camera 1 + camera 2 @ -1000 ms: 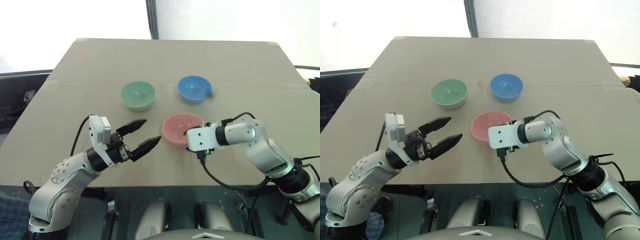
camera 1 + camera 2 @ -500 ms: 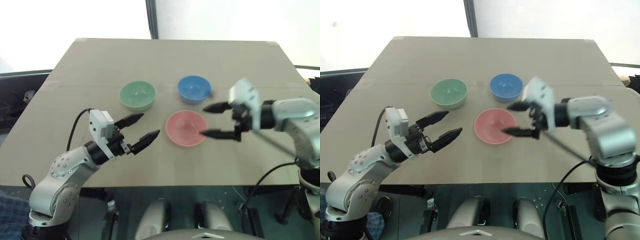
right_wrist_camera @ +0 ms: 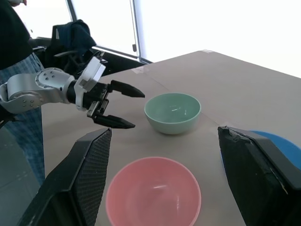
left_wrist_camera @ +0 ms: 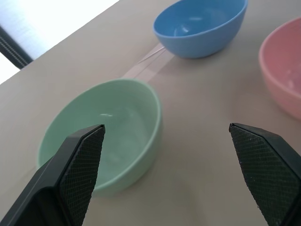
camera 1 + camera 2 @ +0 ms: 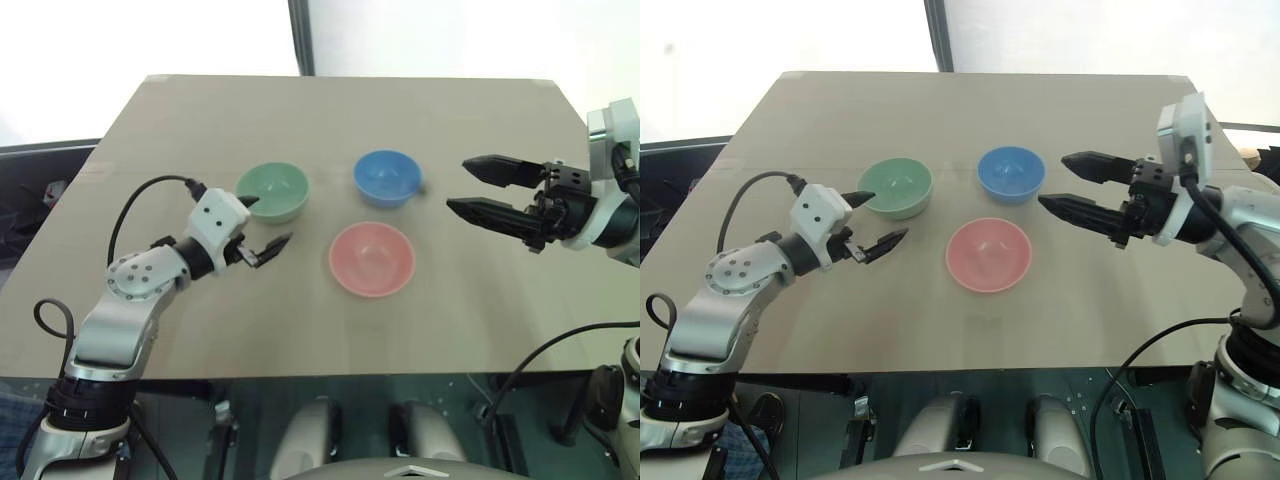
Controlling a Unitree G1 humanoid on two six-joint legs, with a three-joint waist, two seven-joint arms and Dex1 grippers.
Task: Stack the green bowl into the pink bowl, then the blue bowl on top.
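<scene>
**Three bowls apart on the table, both grippers empty**

We see the three bowls standing upright and separate on the table (image 5: 300, 130), none inside another. The green bowl (image 5: 273, 191) is on the far left of the group, and the blue bowl (image 5: 387, 178) stands to its right, at about the same depth. The pink bowl (image 5: 372, 258) is nearer to us, between the two others and a little toward the right. No bowl touches another.

Our left gripper (image 5: 263, 226) has its fingers spread wide and holds nothing. It is just beside the green bowl, on its near left side; one finger reaches the bowl's rim, but we cannot tell if it touches.

Our right gripper (image 5: 472, 187) is also spread wide and empty. It hangs to the right of the blue and pink bowls, apart from both, pointing left.

In the right wrist view, a person (image 3: 14, 42) stands beyond the table's left side.
</scene>
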